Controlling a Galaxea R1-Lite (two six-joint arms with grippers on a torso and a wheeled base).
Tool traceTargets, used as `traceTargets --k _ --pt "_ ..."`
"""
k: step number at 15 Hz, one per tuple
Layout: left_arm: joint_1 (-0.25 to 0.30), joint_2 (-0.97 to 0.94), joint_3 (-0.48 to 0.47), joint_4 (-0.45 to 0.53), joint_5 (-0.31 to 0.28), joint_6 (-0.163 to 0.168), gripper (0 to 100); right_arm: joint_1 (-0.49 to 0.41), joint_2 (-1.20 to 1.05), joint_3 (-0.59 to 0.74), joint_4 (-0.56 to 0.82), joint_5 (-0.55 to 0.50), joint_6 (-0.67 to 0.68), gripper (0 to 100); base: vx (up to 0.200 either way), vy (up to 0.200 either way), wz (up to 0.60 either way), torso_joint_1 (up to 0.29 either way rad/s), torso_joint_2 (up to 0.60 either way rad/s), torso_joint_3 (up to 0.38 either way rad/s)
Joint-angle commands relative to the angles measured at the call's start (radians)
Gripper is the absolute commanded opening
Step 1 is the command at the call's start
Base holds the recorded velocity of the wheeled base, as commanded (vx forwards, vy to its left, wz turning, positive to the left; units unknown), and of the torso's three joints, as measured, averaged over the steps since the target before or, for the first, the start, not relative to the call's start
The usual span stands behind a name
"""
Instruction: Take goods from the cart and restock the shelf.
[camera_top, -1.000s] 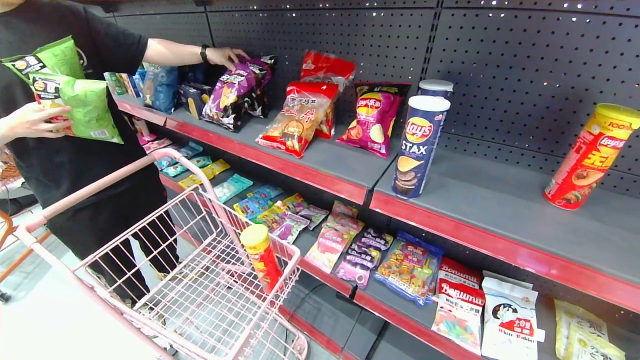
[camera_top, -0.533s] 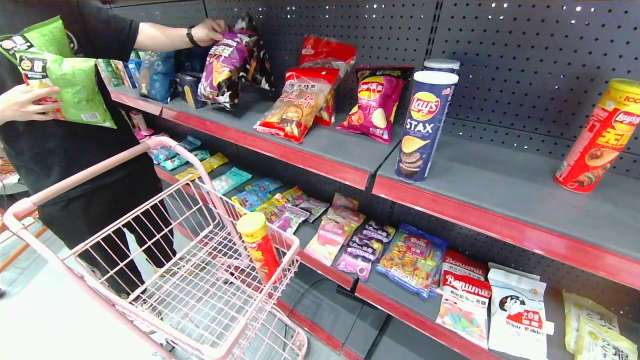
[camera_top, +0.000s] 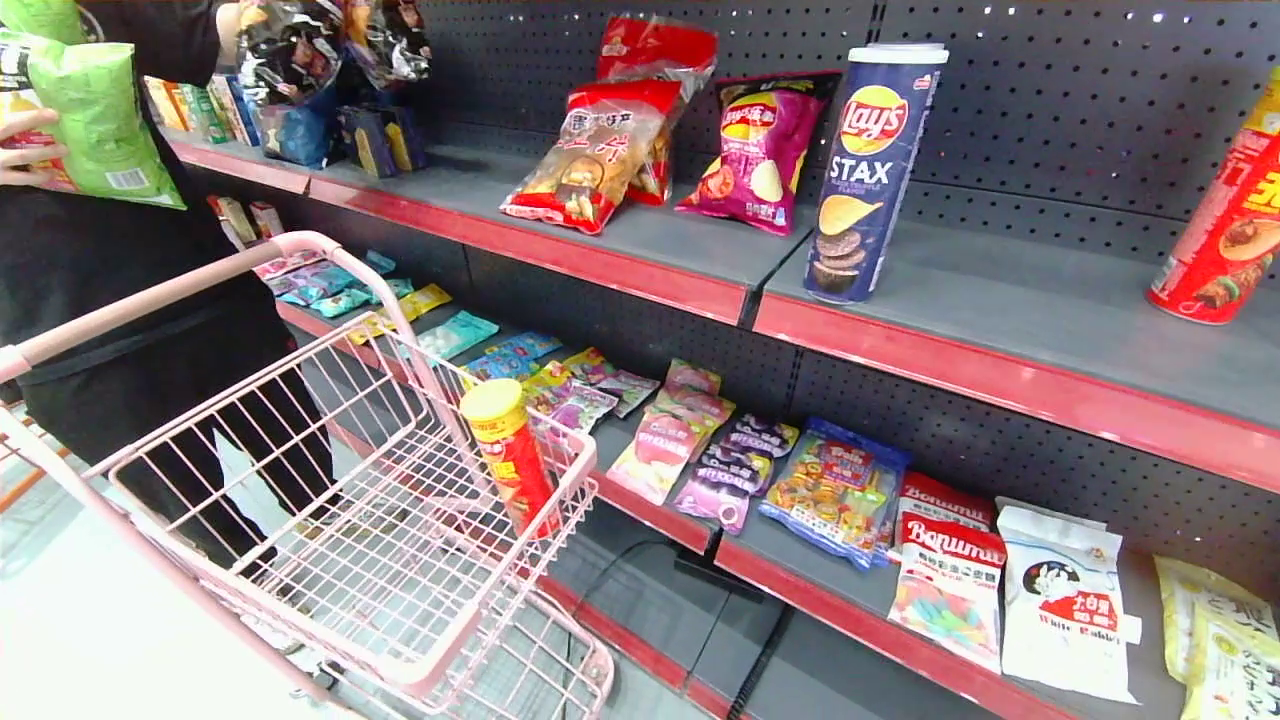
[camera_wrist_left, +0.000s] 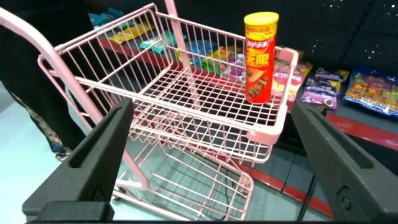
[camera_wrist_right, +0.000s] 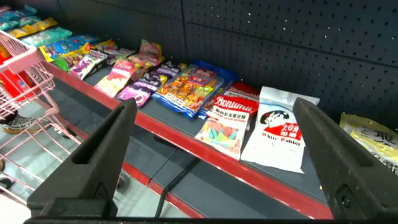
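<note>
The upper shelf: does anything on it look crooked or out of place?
The red snack bag and the pink chip bag slump backward instead of standing straight; the blue can beside them stands on its base.

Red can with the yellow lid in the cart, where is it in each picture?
Head view: red can stands upright in the pink cart's corner nearest the shelf.
Left wrist view: same corner, upright.
Right wrist view: red patch behind the cart wires may be it; cannot tell.
Shared landmark: the pink cart.
</note>
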Motion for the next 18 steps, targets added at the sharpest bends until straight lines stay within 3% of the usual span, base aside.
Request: traceTargets --k 1,2,3,4,5,6,7,9,10,11,15,18 --pt "0.000 0.000 0.000 -0.004 0.003 0.003 100 0.000 0.001 0.000 0.000 0.000 0.001 100 0.000 0.000 0.00 -0.056 0.18 0.115" --pt "-0.012 0.066 -0.129 -0.030 0.007 -0.023 100 0.000 0.001 0.000 0.000 0.000 0.001 100 0.000 0.000 0.00 -0.032 0.10 0.080" --pt "-0.031 0.244 -0.288 -0.041 0.016 -0.132 100 0.000 0.001 0.000 0.000 0.000 0.000 100 0.000 0.000 0.00 -0.017 0.06 0.041" --pt "-0.031 0.300 -0.356 -0.042 0.017 -0.172 100 0.000 0.001 0.000 0.000 0.000 -0.002 100 0.000 0.000 0.00 0.000 0.00 0.000" --pt "-0.038 0.455 -0.463 -0.047 0.003 -0.158 100 0.000 0.001 0.000 0.000 0.000 -0.002 100 0.000 0.000 0.00 0.000 0.00 0.000" --pt "-0.043 0.584 -0.483 -0.101 -0.010 -0.127 100 0.000 0.001 0.000 0.000 0.000 -0.002 100 0.000 0.000 0.00 0.000 0.00 0.000" --pt "-0.043 0.710 -0.486 -0.200 -0.012 -0.127 100 0.000 0.001 0.000 0.000 0.000 0.000 100 0.000 0.000 0.00 0.000 0.00 0.000" --pt "-0.040 1.049 -0.452 -0.561 -0.016 -0.132 100 0.000 0.001 0.000 0.000 0.000 -0.002 100 0.000 0.000 0.00 0.000 0.00 0.000" --pt "-0.040 1.067 -0.448 -0.576 -0.018 -0.129 100 0.000 0.001 0.000 0.000 0.000 -0.002 100 0.000 0.000 0.00 0.000 0.00 0.000" --pt "-0.040 1.235 -0.406 -0.665 -0.073 -0.126 100 0.000 0.001 0.000 0.000 0.002 -0.003 100 0.000 0.000 0.00 0.000 0.00 0.000" --pt "-0.041 1.499 -0.425 -0.700 -0.181 -0.121 100 0.000 0.001 0.000 0.000 0.002 -0.003 100 0.000 0.000 0.00 0.000 0.00 0.000" --pt "-0.041 1.742 -0.451 -0.909 -0.227 -0.072 100 0.000 0.001 0.000 0.000 0.002 -0.005 100 0.000 0.000 0.00 0.000 0.00 0.000"
